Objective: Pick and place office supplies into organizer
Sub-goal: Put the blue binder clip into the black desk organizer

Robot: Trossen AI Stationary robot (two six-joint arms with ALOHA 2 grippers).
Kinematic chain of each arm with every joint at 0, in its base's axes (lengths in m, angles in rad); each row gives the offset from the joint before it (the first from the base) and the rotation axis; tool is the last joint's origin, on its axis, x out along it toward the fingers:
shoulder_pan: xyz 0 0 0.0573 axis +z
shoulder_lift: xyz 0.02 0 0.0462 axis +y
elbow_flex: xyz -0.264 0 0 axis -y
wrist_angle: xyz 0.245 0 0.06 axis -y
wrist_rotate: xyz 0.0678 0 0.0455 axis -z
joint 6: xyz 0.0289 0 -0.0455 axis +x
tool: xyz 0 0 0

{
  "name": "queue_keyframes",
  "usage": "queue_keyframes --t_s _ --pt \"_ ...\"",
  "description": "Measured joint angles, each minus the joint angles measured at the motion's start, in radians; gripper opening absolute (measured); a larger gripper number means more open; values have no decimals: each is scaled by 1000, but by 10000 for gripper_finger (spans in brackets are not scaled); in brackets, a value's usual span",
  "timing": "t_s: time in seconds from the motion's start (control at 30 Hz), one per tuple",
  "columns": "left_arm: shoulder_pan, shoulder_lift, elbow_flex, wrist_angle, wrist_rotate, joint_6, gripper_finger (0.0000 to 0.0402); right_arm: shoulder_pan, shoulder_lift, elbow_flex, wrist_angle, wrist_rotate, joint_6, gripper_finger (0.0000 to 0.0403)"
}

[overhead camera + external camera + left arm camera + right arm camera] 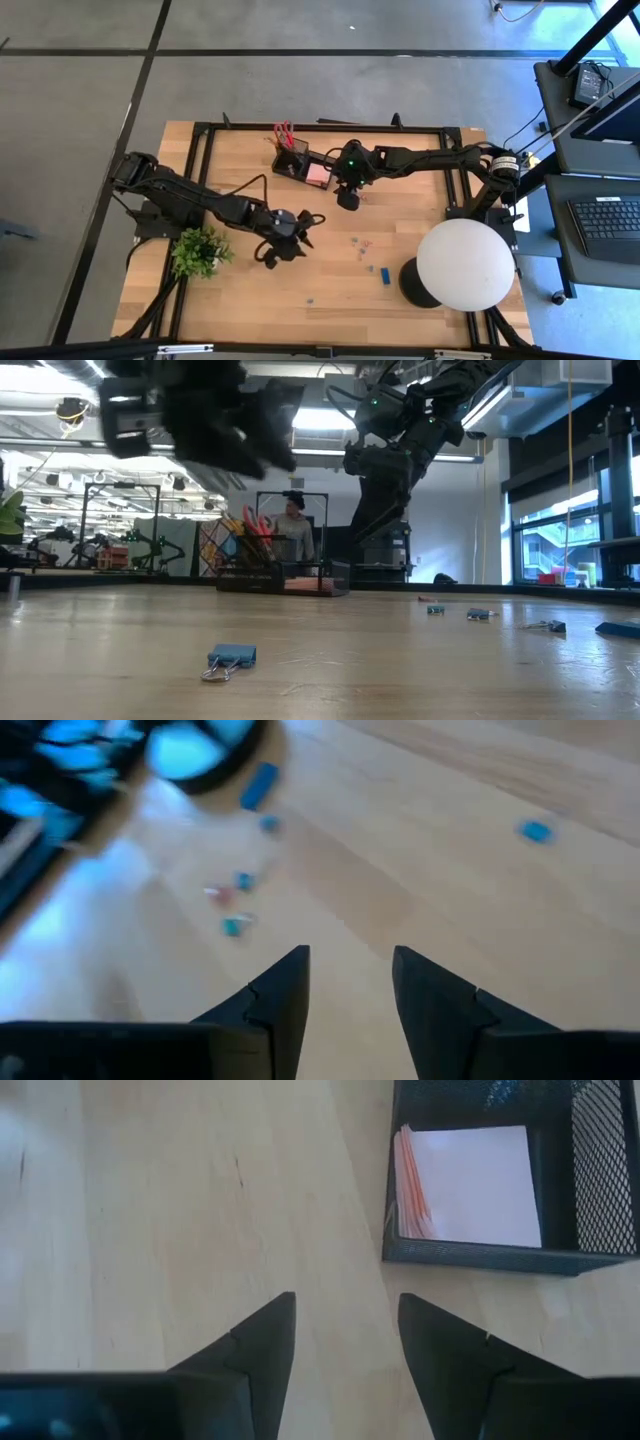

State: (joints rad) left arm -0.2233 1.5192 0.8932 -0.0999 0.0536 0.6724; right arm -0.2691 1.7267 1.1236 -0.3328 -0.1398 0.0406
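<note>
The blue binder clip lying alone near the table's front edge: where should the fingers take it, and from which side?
Likely from straight above, closing across the blue body of the clip, which lies flat on the table with its wire handles sticking out at one end. The body looks like the only solid part; the loops would probably slip. Nothing lies close around it.

My left arm reaches in from the left edge, its left claw [283,240] hanging above the table, its 2 fingers [283,995] parted with nothing between them. My right arm stretches in from the right, and the right claw [348,197] is likewise parted and empty.
</note>
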Motion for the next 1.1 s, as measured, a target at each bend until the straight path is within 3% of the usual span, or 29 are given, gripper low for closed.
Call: queue_keyframes --t_s 0.2,0.53,0.73,0.87,1.1 --pt "-10 0 0 -111 46 3 139 0 0 0 0 0 39 181" --pt "-47 0 0 -70 23 24 139 0 0 0 0 0 87 181" --pt "-51 6 7 -58 91 26 139 0 0 0 17 0 114 181" --pt "-52 52 78 -163 109 19 139 0 0 0 23 1 115 181" --pt "-81 184 230 -274 122 149 139 0 0 0 19 0 111 181"
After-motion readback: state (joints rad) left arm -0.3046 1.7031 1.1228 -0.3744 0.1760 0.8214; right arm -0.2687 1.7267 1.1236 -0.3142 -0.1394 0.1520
